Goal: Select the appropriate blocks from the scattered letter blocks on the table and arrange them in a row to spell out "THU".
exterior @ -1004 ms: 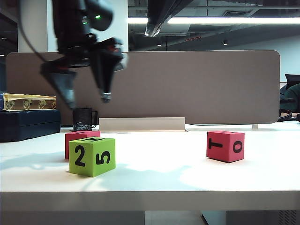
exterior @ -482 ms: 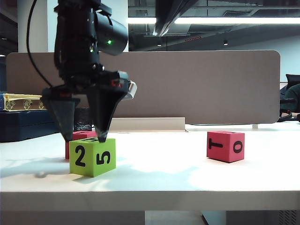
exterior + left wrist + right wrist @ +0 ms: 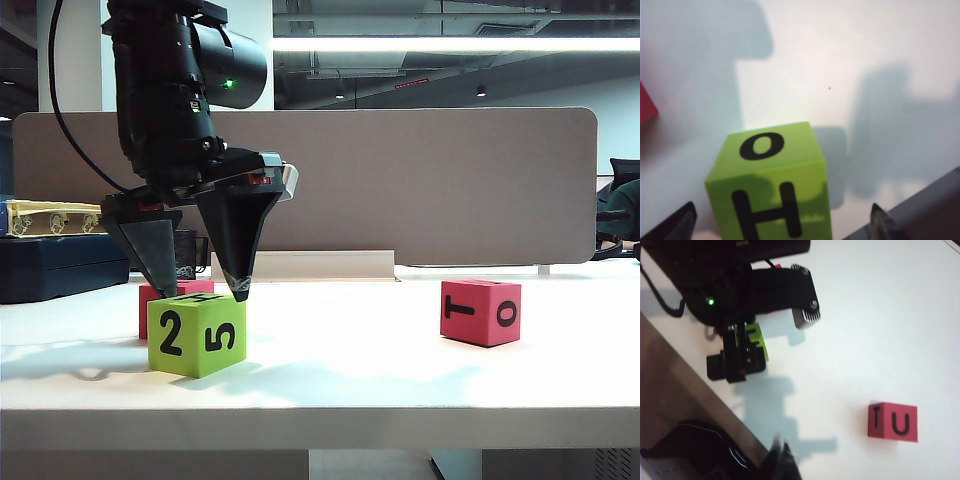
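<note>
Lime green foam cube (image 3: 197,333), marked 2 and 5 on its near faces and H on top, is found on the white tabletop (image 3: 340,385) directly beneath the left gripper (image 3: 200,292). Its fingers (image 3: 238,235) are spread wide, one to either side of the cube's top; no contact is evident. A second ago this gripper was seen well above the cube; it has since been lowered over it, so a grasp of the H block is judged imminent. A pinkish-red foam cube (image 3: 165,296) sits just behind the gripper. The pinkish-red T/U cube (image 3: 481,311) lies well apart. The right gripper (image 3: 781,460) is held shut, empty, high above the table.
</note>
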`<act>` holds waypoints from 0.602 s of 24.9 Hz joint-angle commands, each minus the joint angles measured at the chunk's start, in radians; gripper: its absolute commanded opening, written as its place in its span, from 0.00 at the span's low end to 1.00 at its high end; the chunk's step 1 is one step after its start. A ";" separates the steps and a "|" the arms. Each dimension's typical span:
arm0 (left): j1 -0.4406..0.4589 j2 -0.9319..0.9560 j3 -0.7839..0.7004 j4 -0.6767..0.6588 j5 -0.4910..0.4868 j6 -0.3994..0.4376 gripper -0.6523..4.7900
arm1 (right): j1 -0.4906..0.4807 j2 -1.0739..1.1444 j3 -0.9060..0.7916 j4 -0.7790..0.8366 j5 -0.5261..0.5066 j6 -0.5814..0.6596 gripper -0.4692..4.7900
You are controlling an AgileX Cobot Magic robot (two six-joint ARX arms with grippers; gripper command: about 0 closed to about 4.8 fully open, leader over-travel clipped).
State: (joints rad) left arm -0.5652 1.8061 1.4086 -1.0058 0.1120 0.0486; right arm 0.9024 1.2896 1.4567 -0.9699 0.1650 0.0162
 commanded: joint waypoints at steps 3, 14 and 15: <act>-0.002 -0.003 -0.013 0.024 0.002 -0.009 0.77 | 0.002 -0.044 0.005 -0.006 0.021 0.010 0.08; -0.004 -0.003 -0.044 0.062 -0.008 -0.027 0.73 | 0.002 -0.048 0.005 -0.006 0.020 0.010 0.08; -0.007 -0.003 -0.044 0.067 -0.021 -0.028 0.73 | 0.002 -0.048 0.005 -0.006 0.020 0.010 0.08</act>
State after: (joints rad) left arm -0.5678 1.8065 1.3624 -0.9516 0.1032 0.0254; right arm 0.9024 1.2453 1.4567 -0.9848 0.1829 0.0212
